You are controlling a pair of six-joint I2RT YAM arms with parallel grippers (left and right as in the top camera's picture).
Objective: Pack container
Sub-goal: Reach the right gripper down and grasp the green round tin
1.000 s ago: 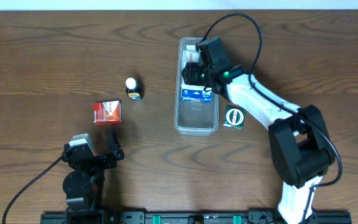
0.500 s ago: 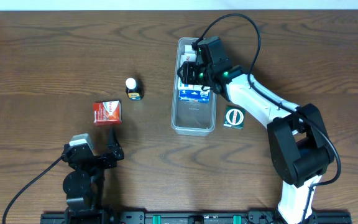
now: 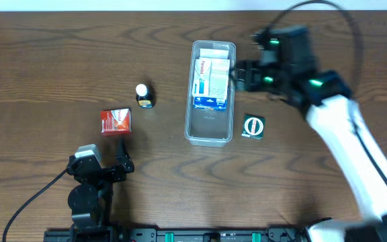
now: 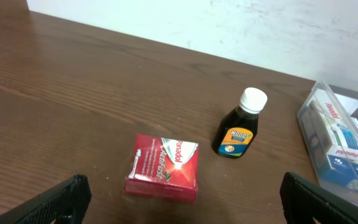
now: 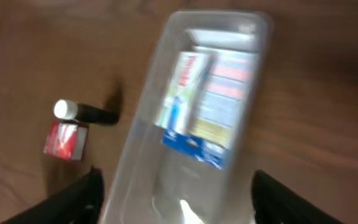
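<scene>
The clear container (image 3: 210,131) lies lengthwise in the middle of the table. A white and blue box (image 3: 212,84) lies in its far half. It also shows in the right wrist view (image 5: 179,186), with the box (image 5: 210,99) inside. My right gripper (image 3: 242,75) hovers beside the container's right wall, blurred, open and empty (image 5: 185,208). My left gripper (image 3: 99,163) rests at the front left, open and empty (image 4: 194,202). It faces a red box (image 4: 163,167) and a small dark bottle with a white cap (image 4: 240,124).
The red box (image 3: 116,121) and the bottle (image 3: 143,95) lie left of the container. A dark square packet with a round green-and-white label (image 3: 253,126) lies just right of the container's near end.
My right gripper has come up out of the container and moved right, leaving the white and blue box inside. The container's near end slid slightly left. The left arm has not moved.
</scene>
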